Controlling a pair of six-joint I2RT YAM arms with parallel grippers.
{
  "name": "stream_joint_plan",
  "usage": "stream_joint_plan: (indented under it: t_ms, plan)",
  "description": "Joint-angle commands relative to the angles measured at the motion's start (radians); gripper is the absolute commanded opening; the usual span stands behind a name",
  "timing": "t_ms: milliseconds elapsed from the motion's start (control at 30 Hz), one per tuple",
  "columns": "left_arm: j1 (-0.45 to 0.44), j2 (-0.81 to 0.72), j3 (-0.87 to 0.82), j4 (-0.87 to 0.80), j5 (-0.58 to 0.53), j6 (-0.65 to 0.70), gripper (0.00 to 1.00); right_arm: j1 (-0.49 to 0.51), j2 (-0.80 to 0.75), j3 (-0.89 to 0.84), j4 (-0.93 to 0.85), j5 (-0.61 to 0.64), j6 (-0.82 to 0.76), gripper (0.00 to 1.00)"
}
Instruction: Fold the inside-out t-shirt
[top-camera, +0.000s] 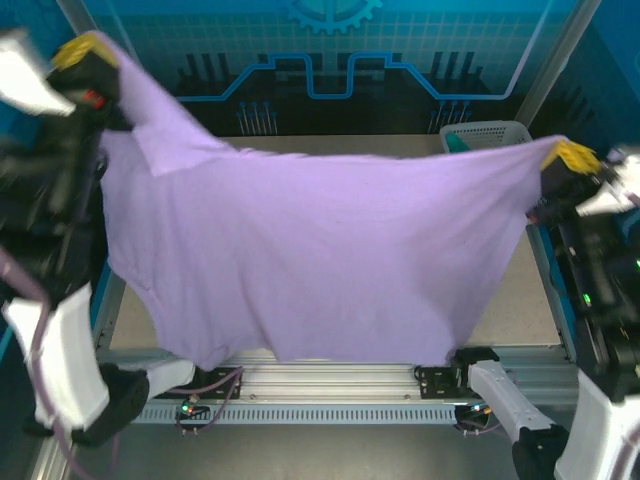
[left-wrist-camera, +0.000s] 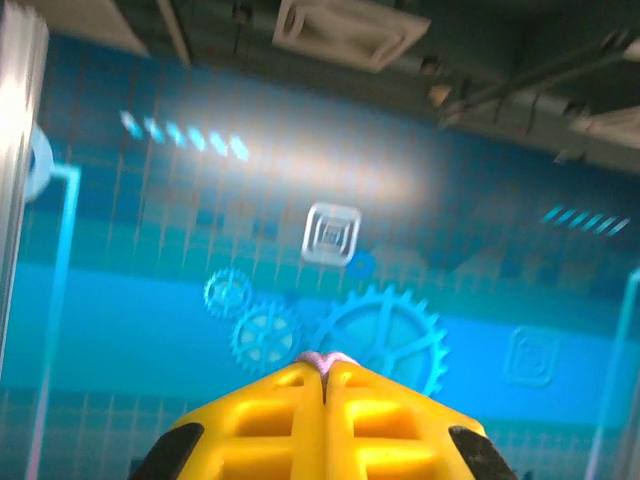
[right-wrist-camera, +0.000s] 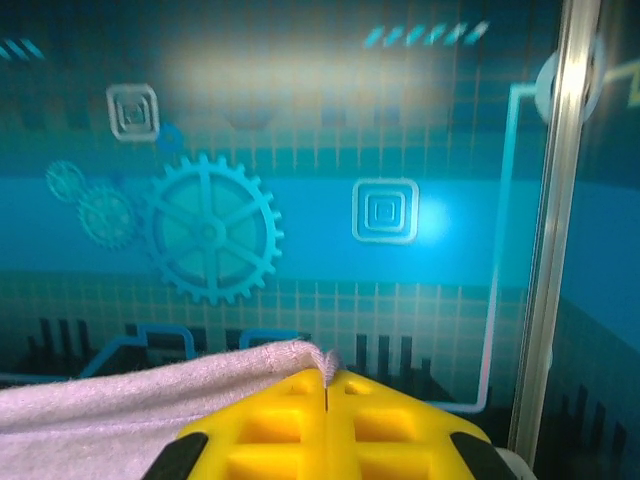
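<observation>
Holding the t-shirt (top-camera: 320, 260) stretched in the air above the table (top-camera: 515, 300), pinched shut in the left claw (top-camera: 85, 50) at one high corner and in the right claw (top-camera: 570, 155) at the other, lower. Seems the spreading step. Next, probably: lowering both together, laying it flat.

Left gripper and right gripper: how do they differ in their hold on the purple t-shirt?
The left gripper sits nearer the overhead picture's top than the right gripper. Its wrist view shows a tiny tuft of t-shirt; the right's shows a broad fold. Both are shut on it.
</observation>
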Motion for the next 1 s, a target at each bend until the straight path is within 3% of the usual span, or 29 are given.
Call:
stream_joint_plan:
  t_ms: [0, 200, 333, 400, 467, 500, 533, 567, 667, 733, 800, 900, 967]
  plan:
    - [0.022, 0.18, -0.044, 0.046, -0.057, 0.059, 0.0, -0.013, 0.137, -0.087, 0.109, 0.04, -0.041, 0.0]
    - [0.062, 0.55, -0.032, 0.143, -0.035, 0.04, 0.0, -0.013, 0.486, -0.161, 0.297, 0.05, -0.055, 0.0]
    - [0.072, 0.885, 0.117, 0.17, -0.013, 0.025, 0.0, -0.012, 0.852, -0.063, 0.394, 0.02, -0.008, 0.0]
    - [0.078, 1.077, 0.275, 0.155, -0.007, 0.006, 0.01, -0.005, 1.066, 0.066, 0.4, 0.008, 0.023, 0.0]
    - [0.083, 1.317, 0.556, 0.1, 0.003, -0.032, 0.05, 0.005, 1.311, 0.28, 0.353, -0.002, 0.051, 0.0]
    - [0.085, 1.405, 0.67, 0.086, 0.012, -0.048, 0.1, 0.01, 1.414, 0.401, 0.309, -0.004, 0.066, 0.0]
    - [0.085, 1.486, 0.769, 0.093, 0.022, -0.063, 0.21, 0.01, 1.539, 0.575, 0.236, -0.008, 0.082, 0.0]
    - [0.086, 1.521, 0.793, 0.116, 0.027, -0.081, 0.28, 0.009, 1.641, 0.728, 0.162, -0.01, 0.095, 0.07]
    - [0.085, 1.431, 0.592, 0.219, 0.051, -0.114, 0.51, 0.01, 1.826, 1.038, -0.01, -0.04, 0.114, 0.36]
    - [0.085, 1.312, 0.429, 0.256, 0.058, -0.134, 0.6, 0.022, 1.818, 1.056, -0.067, -0.046, 0.103, 0.41]
    - [0.085, 1.197, 0.308, 0.228, 0.066, -0.162, 0.66, 0.043, 1.714, 0.914, -0.061, -0.034, 0.063, 0.44]
    - [0.079, 0.963, 0.041, 0.185, 0.104, -0.226, 0.69, 0.071, 1.421, 0.479, 0.044, -0.031, 0.036, 0.48]
    - [0.069, 0.757, -0.242, 0.239, 0.162, -0.3, 0.7, 0.086, 1.195, 0.152, 0.096, -0.049, 0.068, 0.54]
